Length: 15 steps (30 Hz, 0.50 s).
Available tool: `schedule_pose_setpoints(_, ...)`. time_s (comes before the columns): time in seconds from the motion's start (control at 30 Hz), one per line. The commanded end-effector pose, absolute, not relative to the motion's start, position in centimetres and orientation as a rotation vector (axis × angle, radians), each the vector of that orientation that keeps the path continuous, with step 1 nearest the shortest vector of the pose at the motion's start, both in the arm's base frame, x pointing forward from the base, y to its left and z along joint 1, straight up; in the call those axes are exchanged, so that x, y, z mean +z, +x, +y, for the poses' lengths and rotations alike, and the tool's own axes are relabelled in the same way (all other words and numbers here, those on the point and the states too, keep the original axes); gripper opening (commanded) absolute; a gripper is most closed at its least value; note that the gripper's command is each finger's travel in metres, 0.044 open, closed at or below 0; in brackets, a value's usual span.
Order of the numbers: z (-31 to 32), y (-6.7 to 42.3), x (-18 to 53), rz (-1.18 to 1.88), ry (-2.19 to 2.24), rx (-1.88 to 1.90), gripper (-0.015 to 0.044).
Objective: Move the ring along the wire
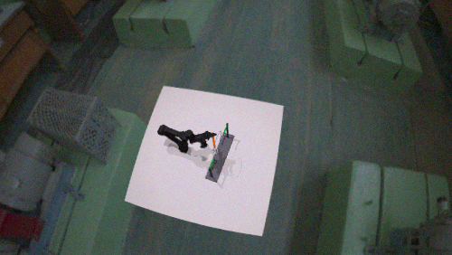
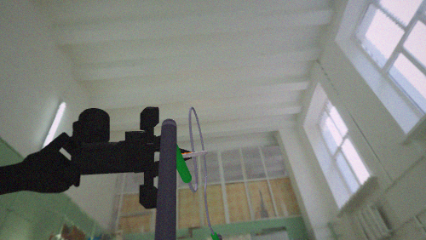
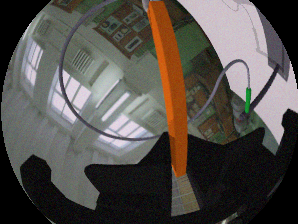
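Note:
My gripper [image 1: 211,134] [image 3: 170,135] is shut on the lower end of the orange handle [image 1: 213,142] [image 3: 168,90]. The handle carries the thin grey ring [image 2: 190,128] [image 3: 61,70] at its far end. In the exterior view the ring stands just beyond the green part [image 2: 183,163] of the wire next to the near grey post [image 2: 167,183], and my fingers are hidden behind that post. A second green part [image 2: 215,235] [image 3: 248,100] shows at the other end of the thin grey wire [image 3: 222,76]. In the top view the posts stand on a dark base plate [image 1: 223,151], and the ring is held near the lower green part.
The setup sits on a white mat [image 1: 181,190]. My black arm [image 1: 178,134] [image 2: 106,153] reaches in from the left. Green machine blocks [image 1: 380,203] and a grey crate [image 1: 68,119] stand well away around the mat.

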<state>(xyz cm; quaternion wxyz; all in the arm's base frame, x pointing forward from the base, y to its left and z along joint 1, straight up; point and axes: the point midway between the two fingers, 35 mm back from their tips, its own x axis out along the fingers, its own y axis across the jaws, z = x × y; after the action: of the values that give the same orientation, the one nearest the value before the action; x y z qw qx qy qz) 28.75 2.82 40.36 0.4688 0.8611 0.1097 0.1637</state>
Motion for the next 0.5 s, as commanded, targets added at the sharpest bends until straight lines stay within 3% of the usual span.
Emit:
schedule_pose_setpoints(0.0,2.70,28.60,41.00,0.266,2.093,0.409,-0.0150)
schedule_pose_setpoints(0.47,2.68,28.60,41.02,0.281,2.033,0.385,-0.0150)
